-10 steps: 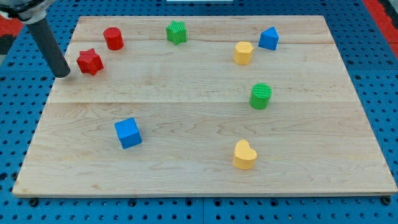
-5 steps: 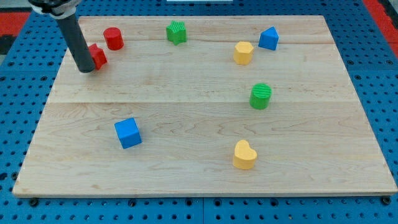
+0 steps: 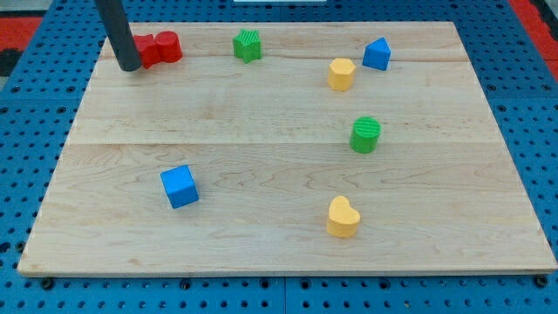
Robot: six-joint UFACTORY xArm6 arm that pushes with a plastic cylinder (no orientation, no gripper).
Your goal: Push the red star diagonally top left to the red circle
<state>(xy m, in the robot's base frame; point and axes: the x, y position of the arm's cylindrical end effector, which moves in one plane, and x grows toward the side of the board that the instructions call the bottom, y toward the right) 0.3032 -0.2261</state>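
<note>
No readable text, labels, brands, numbers or signs anywhere: blocks, wooden board and blue pegboard surround are all unmarked.

8 blocks on board (image 3: 261, 253): 2 red (image 3: 149, 51) (image 3: 168, 46), 2 green (image 3: 248, 44) (image 3: 365, 134), 2 blue (image 3: 180, 186) (image 3: 377, 54), 2 yellow (image 3: 341, 74) (image 3: 343, 217); 1 rod (image 3: 119, 35)
</note>
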